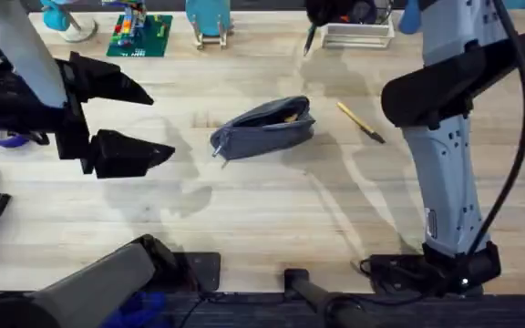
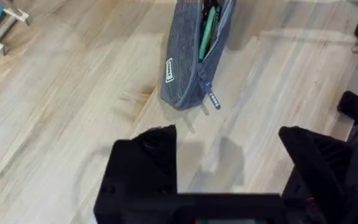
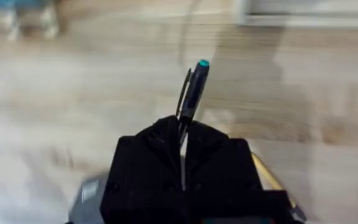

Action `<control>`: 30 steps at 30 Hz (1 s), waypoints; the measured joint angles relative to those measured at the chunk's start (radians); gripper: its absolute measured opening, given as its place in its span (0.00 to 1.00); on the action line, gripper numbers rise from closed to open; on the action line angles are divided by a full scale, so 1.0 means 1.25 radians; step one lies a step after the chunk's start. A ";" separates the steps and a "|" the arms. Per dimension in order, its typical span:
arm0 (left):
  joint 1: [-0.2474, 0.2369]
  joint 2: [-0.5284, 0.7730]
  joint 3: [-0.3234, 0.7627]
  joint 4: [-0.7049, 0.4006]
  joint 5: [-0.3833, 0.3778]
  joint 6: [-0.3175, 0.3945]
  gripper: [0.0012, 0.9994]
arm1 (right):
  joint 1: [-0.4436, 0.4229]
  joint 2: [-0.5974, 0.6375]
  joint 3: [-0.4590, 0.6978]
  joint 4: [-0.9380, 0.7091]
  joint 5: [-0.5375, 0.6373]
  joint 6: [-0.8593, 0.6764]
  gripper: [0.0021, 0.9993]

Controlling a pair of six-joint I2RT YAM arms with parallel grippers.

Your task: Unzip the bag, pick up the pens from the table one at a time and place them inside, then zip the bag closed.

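The left end effector [image 1: 158, 123] hangs over the left side of the bench [image 1: 244, 210], fingers spread wide and holding nothing. It points at the bag [image 1: 264, 128], likely ready to steady it. The one bag lies in the middle with its zipper open, so pens can go in. A green thing [image 2: 207, 31] already sits inside. One yellow pen [image 1: 361, 122] lies just right of the bag, waiting its turn. The right end effector [image 3: 184, 140] is squeezed tight on one black pen [image 3: 194, 87], held up over the far side of the bench, probably to carry it to the bag.
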 joint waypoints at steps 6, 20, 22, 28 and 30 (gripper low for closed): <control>0.000 0.000 0.000 0.000 0.000 0.000 1.00 | 0.000 0.000 0.000 0.000 -0.222 -0.232 0.03; 0.000 0.000 0.000 0.000 0.000 0.000 1.00 | 0.004 0.000 0.000 0.000 -0.253 -0.416 0.03; 0.000 0.000 0.000 0.000 0.000 0.000 1.00 | 0.008 -0.003 0.000 0.000 -0.210 -0.417 0.03; 0.000 0.000 0.000 0.000 0.000 0.000 1.00 | 0.015 -0.082 0.000 0.000 -0.154 -0.418 0.03; 0.000 0.000 0.000 0.000 0.000 0.000 1.00 | 0.016 -0.124 0.000 0.000 -0.149 -0.416 0.03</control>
